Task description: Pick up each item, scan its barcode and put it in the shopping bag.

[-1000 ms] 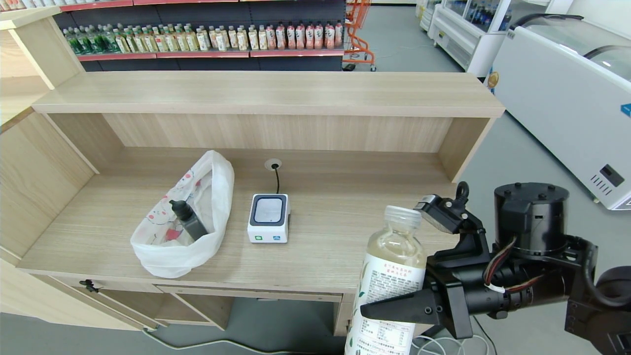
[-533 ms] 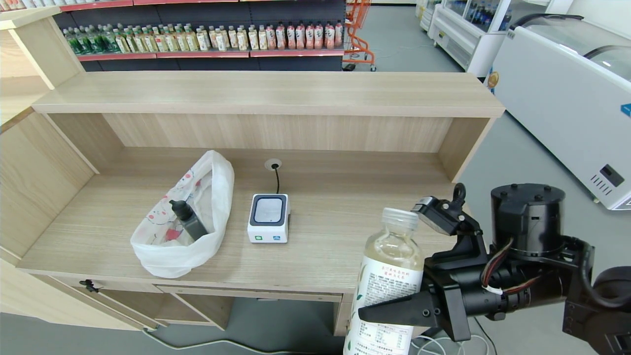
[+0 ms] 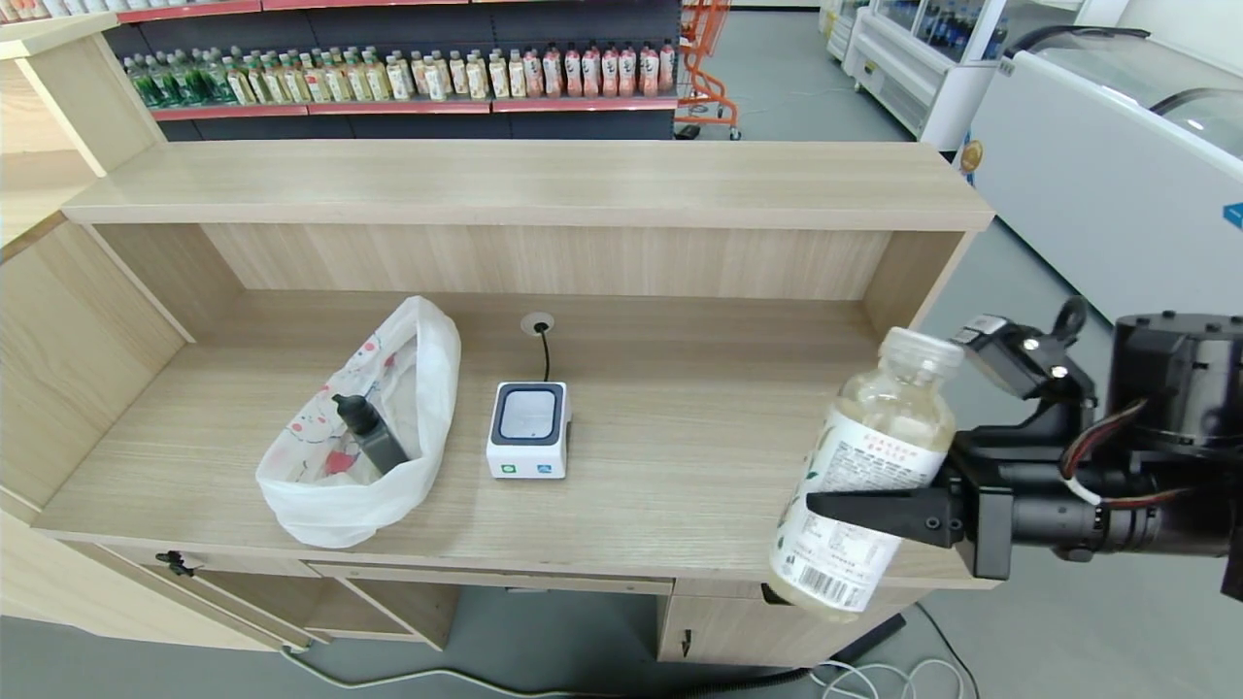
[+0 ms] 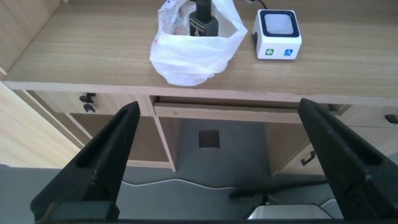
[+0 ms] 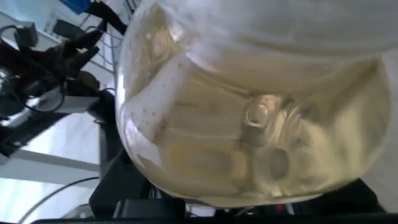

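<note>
The right gripper (image 3: pixel 859 500) clamps the drink bottle (image 3: pixel 884 437) over the counter's (image 3: pixel 680 466) near right corner, cap tilted up-right, barcode at its low end, scanner (image 3: pixel 528 427) well apart to its left, shopping bag (image 3: pixel 340 500) farther left

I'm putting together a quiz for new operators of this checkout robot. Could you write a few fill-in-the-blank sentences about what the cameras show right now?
1. The right gripper is shut on the pale drink bottle, which is ____ rather than upright.
2. The dark bottle sits ____ the shopping bag.
3. The barcode scanner stands on the counter to the robot's ____ of the shopping bag.
4. The left gripper, in front of the counter, has its jaws ____.

Missing words: tilted; inside; right; open.
</note>
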Motion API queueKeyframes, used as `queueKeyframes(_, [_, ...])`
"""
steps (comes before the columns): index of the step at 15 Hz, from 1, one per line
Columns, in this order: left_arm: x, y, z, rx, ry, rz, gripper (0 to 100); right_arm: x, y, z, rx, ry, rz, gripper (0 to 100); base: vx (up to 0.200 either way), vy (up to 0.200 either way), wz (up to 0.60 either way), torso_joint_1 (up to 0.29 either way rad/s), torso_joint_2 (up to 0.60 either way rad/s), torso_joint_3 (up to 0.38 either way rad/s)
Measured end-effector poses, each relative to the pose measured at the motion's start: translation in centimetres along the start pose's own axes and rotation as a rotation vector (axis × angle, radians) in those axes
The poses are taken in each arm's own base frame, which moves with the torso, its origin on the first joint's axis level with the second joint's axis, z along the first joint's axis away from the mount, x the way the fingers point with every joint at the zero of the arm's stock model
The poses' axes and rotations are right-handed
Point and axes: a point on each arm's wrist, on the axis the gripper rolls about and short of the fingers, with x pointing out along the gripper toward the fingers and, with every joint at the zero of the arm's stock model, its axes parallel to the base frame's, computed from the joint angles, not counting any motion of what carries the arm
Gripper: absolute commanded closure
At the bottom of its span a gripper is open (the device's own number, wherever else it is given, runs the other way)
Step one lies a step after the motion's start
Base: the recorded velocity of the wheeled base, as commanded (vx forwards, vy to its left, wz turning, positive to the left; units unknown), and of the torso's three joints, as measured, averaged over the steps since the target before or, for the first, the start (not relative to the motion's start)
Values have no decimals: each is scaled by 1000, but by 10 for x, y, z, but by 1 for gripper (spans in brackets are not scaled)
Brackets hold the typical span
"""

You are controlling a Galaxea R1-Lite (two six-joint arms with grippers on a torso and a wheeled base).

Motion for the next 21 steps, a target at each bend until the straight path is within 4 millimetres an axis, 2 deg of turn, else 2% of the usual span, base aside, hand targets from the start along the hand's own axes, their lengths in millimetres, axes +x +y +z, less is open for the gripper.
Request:
queueKeyframes(3, [0,0,0,0,0,0,0,-23,-11,11,-580,27,-236,100,0,0,0,0,0,0])
queueKeyframes(5, [0,0,0,0,0,0,0,-25,-16,22,-823,74,-346,100,0,0,0,0,0,0])
queueKeyframes(8, [0,0,0,0,0,0,0,-7,-23,54,-1117,-1,-375,100,0,0,0,0,0,0])
queueKeyframes(10, [0,0,0,0,0,0,0,13,-23,77,-1285,-89,-372,100,0,0,0,0,0,0])
queueKeyframes(12, [0,0,0,0,0,0,0,33,-18,88,-1399,-135,-336,100,0,0,0,0,0,0])
queueKeyframes(13, [0,0,0,0,0,0,0,39,-18,86,-1437,-131,-322,100,0,0,0,0,0,0])
queueKeyframes(16, [0,0,0,1,0,0,0,43,-19,75,-1466,-98,-305,100,0,0,0,0,0,0])
queueKeyframes(21, [0,0,0,4,0,0,0,39,-16,77,-1477,-86,-345,100,0,40,0,0,1,0])
